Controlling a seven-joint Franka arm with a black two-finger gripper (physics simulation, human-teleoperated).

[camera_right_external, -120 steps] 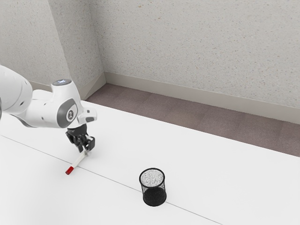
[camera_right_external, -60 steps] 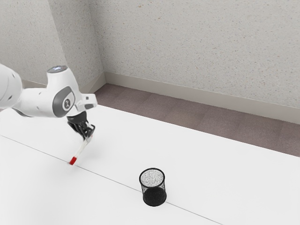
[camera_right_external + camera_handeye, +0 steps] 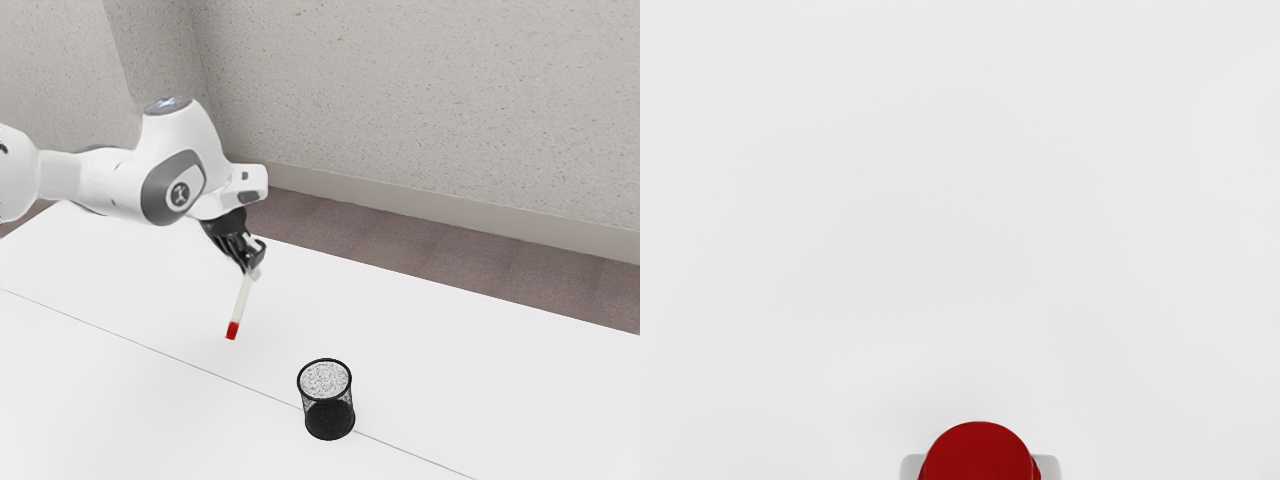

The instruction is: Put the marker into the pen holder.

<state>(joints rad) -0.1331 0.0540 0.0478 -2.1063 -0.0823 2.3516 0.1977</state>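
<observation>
Hanging slantwise below the gripper, the marker is clamped between the two black fingers near its upper end, with most of its whitish barrel sticking out beneath them. Its red end points downward and leans a little toward the exterior view's left, so the marker is tilted rather than fully upright, and it appears raised off the white surface. In the wrist view a rounded red part of the marker lies close under the hand, with a pale grey edge on either side of it; I cannot tell what those edges belong to. The pen holder, a black mesh cup with an open round top, stands upright on the surface, apart from both gripper and marker, toward the exterior view's right and nearer that camera. The marker is outside the cup. A thin line crosses the surface, and beyond its far edge lie the brownish floor and a speckled wall.
</observation>
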